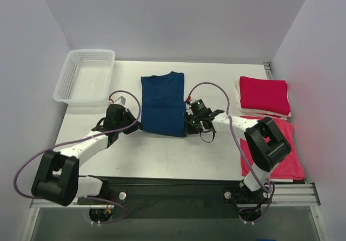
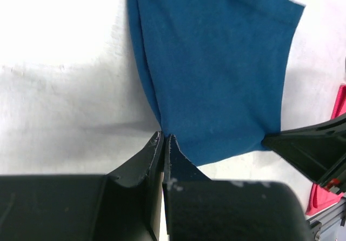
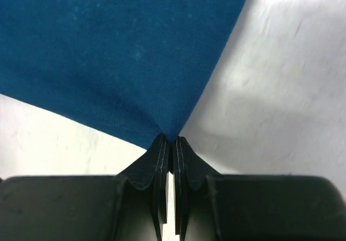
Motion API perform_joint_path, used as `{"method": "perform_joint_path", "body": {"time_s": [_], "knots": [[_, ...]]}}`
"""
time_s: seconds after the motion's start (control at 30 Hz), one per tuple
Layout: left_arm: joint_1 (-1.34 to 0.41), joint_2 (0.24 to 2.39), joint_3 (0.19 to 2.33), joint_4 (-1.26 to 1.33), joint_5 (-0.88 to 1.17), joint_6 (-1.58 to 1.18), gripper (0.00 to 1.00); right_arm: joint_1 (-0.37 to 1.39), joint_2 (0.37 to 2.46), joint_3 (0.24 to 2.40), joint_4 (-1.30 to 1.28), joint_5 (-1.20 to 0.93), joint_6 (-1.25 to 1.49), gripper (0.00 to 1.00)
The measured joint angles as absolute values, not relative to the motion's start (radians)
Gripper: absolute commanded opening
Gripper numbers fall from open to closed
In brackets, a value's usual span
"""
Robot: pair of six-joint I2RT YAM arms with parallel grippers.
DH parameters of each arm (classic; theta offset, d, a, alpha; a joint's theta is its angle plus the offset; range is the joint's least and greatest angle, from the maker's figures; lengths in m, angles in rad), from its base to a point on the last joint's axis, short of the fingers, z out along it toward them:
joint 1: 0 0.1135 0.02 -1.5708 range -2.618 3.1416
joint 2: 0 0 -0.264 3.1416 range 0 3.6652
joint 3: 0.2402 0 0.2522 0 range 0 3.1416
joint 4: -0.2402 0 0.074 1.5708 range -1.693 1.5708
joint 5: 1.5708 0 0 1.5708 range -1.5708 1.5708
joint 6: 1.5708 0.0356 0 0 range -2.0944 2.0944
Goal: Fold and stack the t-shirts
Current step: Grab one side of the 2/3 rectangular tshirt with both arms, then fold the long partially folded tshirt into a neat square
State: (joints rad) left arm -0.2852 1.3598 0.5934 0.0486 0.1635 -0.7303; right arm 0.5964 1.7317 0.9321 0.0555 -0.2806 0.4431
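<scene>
Over the middle of the table [image 1: 162,154] we're pinching the navy t-shirt [image 1: 162,105] by its near corners. The left gripper [image 2: 164,138] and right gripper [image 3: 168,140] are both clamped on cloth, so we're aiming to lift evenly, hem taut.

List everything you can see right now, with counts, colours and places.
blue t-shirt: one, navy, laid out at the table's middle
folded red t-shirts: one pile, number unclear, crimson on top, far right
loose red t-shirt: one, crimson, near right edge
basket: one, white mesh, far left corner
table: one, white
left gripper: one, black, shut on the blue t-shirt's near left corner
right gripper: one, black, shut on its near right corner
</scene>
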Motion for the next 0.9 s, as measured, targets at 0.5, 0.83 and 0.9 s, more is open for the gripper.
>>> {"method": "perform_joint_path", "body": {"time_s": [0.5, 0.83, 0.9], "knots": [[-0.392, 0.764, 0.500, -0.339, -0.019, -0.813, 0.00, 0.738, 1.311, 0.770, -0.065, -0.227, 0.448, 0.00], [-0.414, 0.601, 0.487, -0.544, -0.041, -0.843, 0.00, 0.850, 1.219, 0.734, -0.122, -0.199, 0.490, 0.00], [-0.420, 0.563, 0.487, -0.577, -0.041, -0.850, 0.00, 0.877, 1.218, 0.725, -0.131, -0.195, 0.500, 0.00]]}}
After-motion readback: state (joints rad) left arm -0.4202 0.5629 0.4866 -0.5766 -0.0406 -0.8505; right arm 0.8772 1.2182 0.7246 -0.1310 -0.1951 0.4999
